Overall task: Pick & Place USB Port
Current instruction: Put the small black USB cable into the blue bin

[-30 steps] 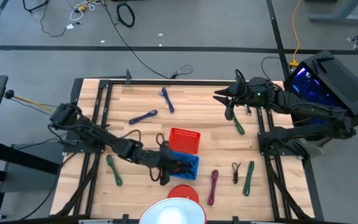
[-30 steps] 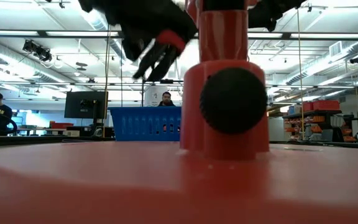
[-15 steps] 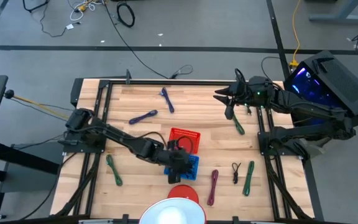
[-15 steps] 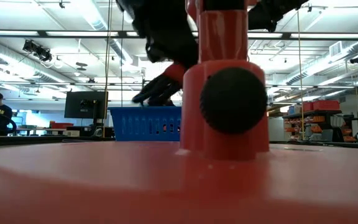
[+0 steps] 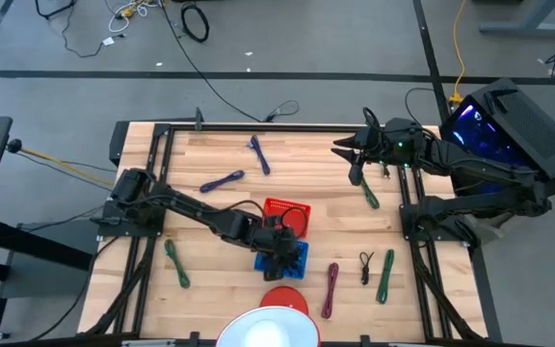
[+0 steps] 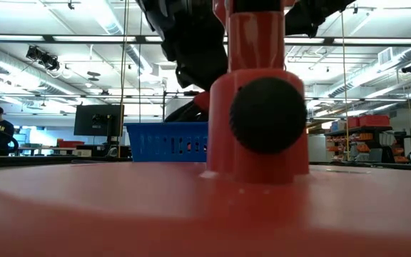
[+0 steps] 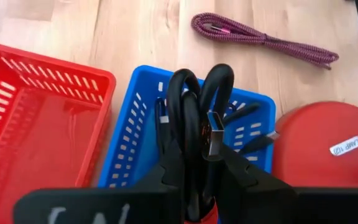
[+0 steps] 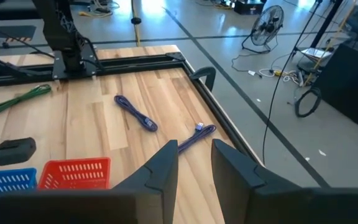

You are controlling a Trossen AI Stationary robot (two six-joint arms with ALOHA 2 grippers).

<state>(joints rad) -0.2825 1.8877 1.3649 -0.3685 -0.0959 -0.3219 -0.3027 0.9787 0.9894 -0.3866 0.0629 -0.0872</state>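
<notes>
Left gripper [image 7: 194, 163] is pinching a folded black USB cable [image 7: 199, 134], its silver plug showing between the fingers, right above the blue basket [image 7: 134, 146]. In the high view that gripper [image 5: 279, 242] sits over the blue basket [image 5: 295, 262] near the table's [image 5: 200, 159] front edge, w/ the red basket [image 5: 279, 213] touching it on the far side.

Step in hand looks like the place: cable carried, hanging over the bin, not yet let go. Next move probably calls for lowering a bit, then spreading the fingers so the loop drops inside w/o catching the basket wall or the cables already in it.

Right gripper [image 8: 191, 163] waits near the table's far right corner, fingers apart, nothing between them.

Writing: a small white label on the red disc [image 7: 328, 149] beside the basket, too small to read.
</notes>
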